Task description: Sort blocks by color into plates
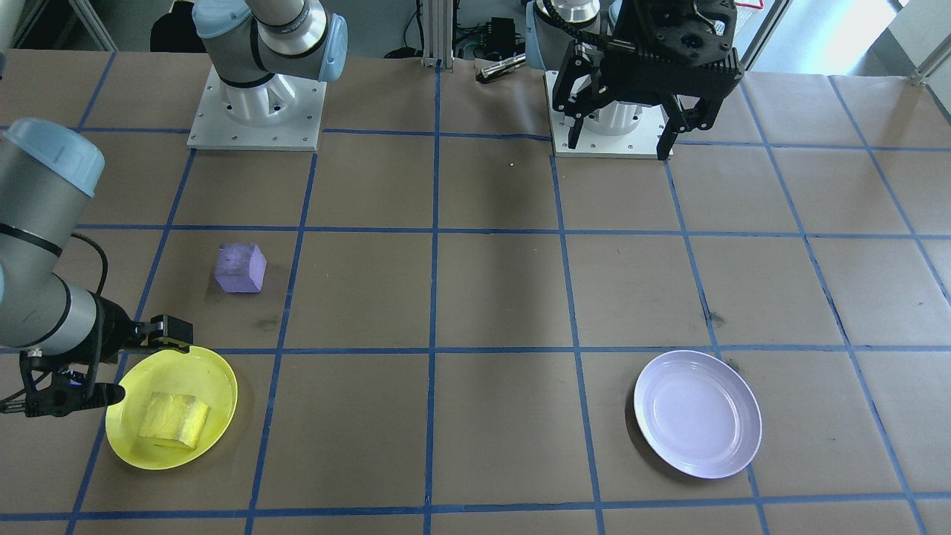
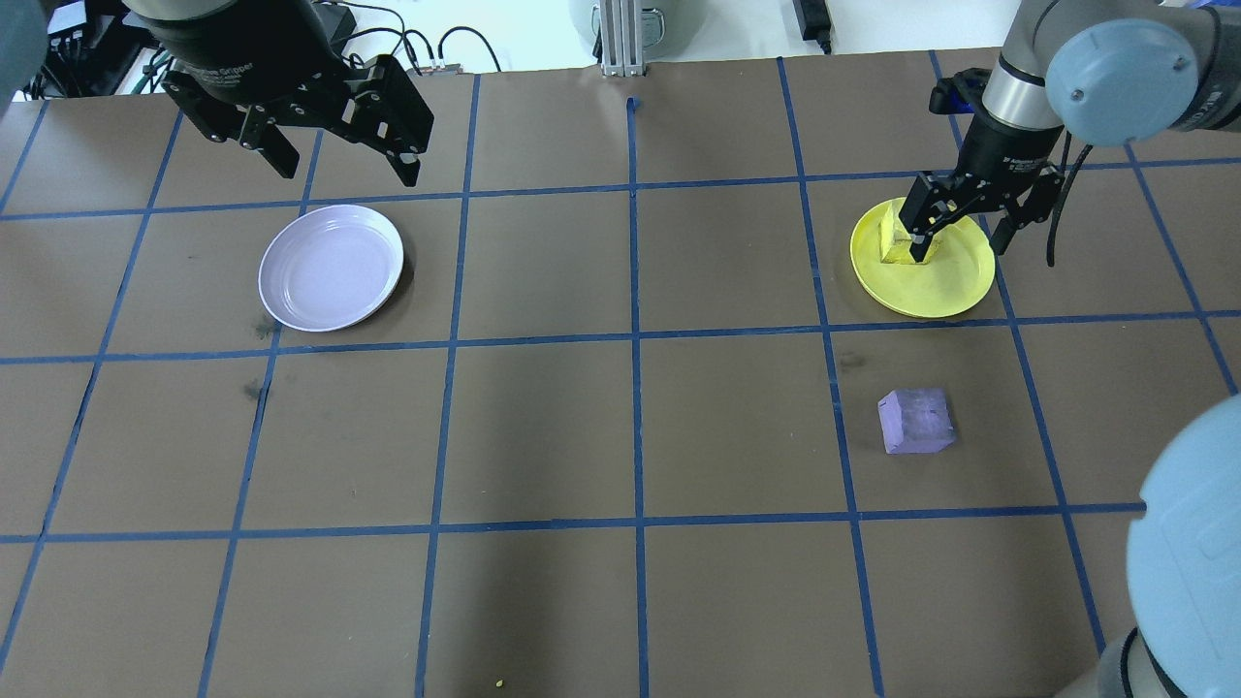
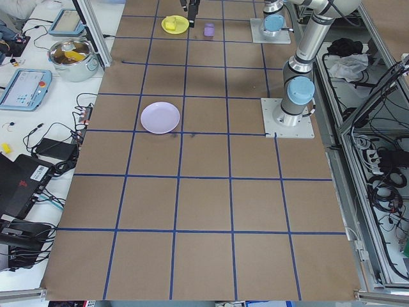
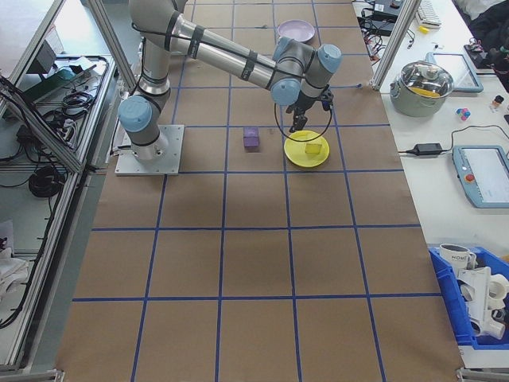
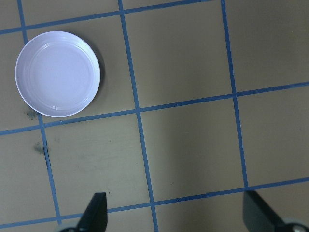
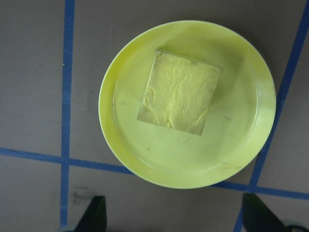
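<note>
The yellow block [image 1: 174, 420] [image 6: 181, 92] lies in the yellow plate [image 1: 215, 371] [image 2: 931, 291] [image 6: 125, 145]. My right gripper [image 2: 960, 247] [image 1: 145, 364] [image 6: 176, 217] hangs open just above that plate, with nothing between its fingers. The purple block [image 1: 240, 268] [image 2: 915, 421] sits on the table a short way from the yellow plate, towards the robot. The lavender plate [image 1: 697, 414] [image 2: 330, 267] [image 5: 57, 73] holds nothing. My left gripper [image 2: 347, 165] [image 1: 619, 147] [image 5: 176, 215] is open, high above the table near that plate.
The table is brown paper with a blue tape grid. The two arm bases [image 1: 256, 111] [image 1: 609, 119] stand on the robot's side. A side bench with a metal pot [image 3: 71, 56] and cables runs along the far edge.
</note>
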### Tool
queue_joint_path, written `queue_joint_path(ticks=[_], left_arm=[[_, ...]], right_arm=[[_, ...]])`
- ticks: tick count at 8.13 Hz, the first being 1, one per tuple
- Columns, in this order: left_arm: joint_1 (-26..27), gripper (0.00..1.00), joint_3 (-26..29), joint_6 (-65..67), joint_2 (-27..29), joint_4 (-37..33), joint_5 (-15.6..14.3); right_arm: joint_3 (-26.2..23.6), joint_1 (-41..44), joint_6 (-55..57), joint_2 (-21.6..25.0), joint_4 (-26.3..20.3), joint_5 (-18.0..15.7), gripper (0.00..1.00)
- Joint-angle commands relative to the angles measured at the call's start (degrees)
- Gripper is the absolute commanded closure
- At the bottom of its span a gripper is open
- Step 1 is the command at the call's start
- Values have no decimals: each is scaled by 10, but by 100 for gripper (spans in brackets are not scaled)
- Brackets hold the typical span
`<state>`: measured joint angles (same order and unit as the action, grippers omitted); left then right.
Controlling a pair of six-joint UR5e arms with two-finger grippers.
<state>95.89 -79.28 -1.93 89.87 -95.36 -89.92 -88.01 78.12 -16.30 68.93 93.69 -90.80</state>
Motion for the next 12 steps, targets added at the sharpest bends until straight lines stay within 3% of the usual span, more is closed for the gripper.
queue_joint_path(ticks=[1, 2, 4, 9, 10, 11, 12], left_arm=[[0, 0, 0, 0, 0, 0, -1], [0, 0, 0, 0, 0, 0, -1], [0, 0, 0, 0, 0, 0, -1], [0, 0, 0, 0, 0, 0, 0], [0, 0, 0, 0, 0, 0, 0], [0, 0, 0, 0, 0, 0, 0], [0, 0, 0, 0, 0, 0, 0]], right_arm=[[-49, 0, 62, 28, -88, 3, 0], [-98, 0, 65, 29, -79, 4, 0], [-167, 0, 65, 24, -13, -2, 0], [-175, 0, 65, -19, 8, -3, 3], [-175, 0, 65, -24, 30, 1, 34], [-175, 0, 67, -25, 31, 4, 79], [-175, 0, 66, -24, 31, 3, 100]])
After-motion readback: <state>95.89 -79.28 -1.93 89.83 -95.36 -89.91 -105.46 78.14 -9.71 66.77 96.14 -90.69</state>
